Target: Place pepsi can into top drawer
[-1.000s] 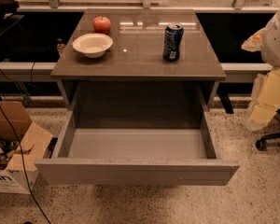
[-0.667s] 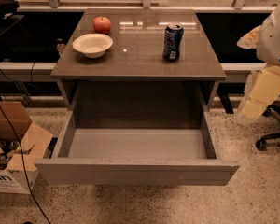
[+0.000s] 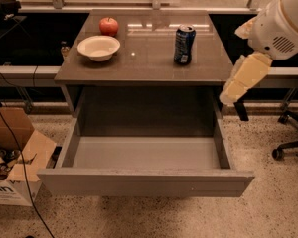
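Observation:
The pepsi can (image 3: 184, 44), dark blue with a silver top, stands upright on the cabinet top (image 3: 149, 63), right of centre. The top drawer (image 3: 146, 181) is pulled fully out below it, and its pale grey floor is bare. My arm comes in from the upper right. Its cream gripper (image 3: 230, 94) hangs off the cabinet's right edge, above the drawer's right rear corner. It is to the right of the can and higher than it, not touching it, and holds nothing that I can see.
A white bowl (image 3: 99, 47) and a red apple (image 3: 109, 26) sit on the left of the cabinet top. A cardboard box (image 3: 15, 157) and cables lie on the floor at left. An office chair base (image 3: 288, 143) stands at right.
My arm has swung in from the right edge of the view toward the cabinet, and the gripper now reaches the cabinet's right side. The can, bowl, apple and drawer have not moved.

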Robot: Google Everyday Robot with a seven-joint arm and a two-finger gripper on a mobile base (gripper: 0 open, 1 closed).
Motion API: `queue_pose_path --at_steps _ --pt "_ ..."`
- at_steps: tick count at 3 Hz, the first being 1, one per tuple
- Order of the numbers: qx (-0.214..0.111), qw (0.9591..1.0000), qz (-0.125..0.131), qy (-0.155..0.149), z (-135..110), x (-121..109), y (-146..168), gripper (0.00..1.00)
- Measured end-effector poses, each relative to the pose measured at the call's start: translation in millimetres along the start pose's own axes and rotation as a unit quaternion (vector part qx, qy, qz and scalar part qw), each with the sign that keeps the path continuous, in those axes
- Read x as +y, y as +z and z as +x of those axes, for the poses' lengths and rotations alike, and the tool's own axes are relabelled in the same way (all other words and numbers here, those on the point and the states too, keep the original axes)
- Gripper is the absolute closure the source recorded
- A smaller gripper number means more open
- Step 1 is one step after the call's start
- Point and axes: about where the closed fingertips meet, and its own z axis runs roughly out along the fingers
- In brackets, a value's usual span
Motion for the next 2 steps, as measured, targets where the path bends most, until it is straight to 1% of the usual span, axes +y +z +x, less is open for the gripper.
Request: queue_pose_path --at_steps 1,2 --pt "-0.036 0.9991 -0.006 0.024 -9 -30 25 0.00" --pt "-0.053 0.9979 -0.030 0.024 -16 -64 60 0.00"
